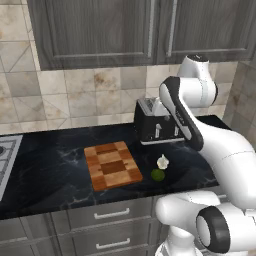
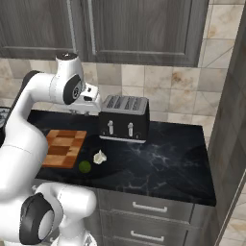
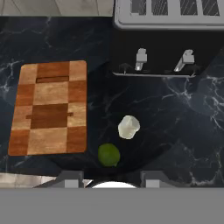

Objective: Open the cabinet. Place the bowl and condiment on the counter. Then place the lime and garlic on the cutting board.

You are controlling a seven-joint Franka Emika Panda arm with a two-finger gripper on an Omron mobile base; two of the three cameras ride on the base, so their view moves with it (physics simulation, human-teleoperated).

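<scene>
Left base view: the white arm rises from the lower right, bends back at a dark-banded elbow and reaches up in front of the toaster (image 1: 156, 123), its wrist high near the lower edge of the cabinet (image 1: 100, 30), whose doors are closed. The gripper itself is hidden behind the forearm here. On the black marble bench (image 1: 50, 165) the checkered cutting board (image 1: 112, 165) lies bare. Just to its right, the garlic (image 1: 162, 162) sits beside the lime (image 1: 158, 174), the lime nearer the bench's front edge; both rest on the marble, off the board.

Right base view: the arm climbs from the lower left, curves over and ends in a wrist held level above the bench, just left of the toaster (image 2: 124, 118). The gripper's fingers cannot be made out, so from here I cannot tell how they stand. The cutting board (image 2: 62, 147) is partly covered by the arm; the lime (image 2: 84, 166) and garlic (image 2: 99, 157) lie close together between board and toaster. The cabinet (image 2: 139, 29) above is shut.

Hand view: the camera looks straight down. The gripper (image 3: 109, 180) shows two fingertips (image 3: 70, 180) standing apart with nothing between them, hanging well above the lime (image 3: 108, 155). The garlic (image 3: 128, 127) lies just beyond it, the cutting board (image 3: 49, 108) to the left, the toaster (image 3: 168, 39) at the top.
</scene>
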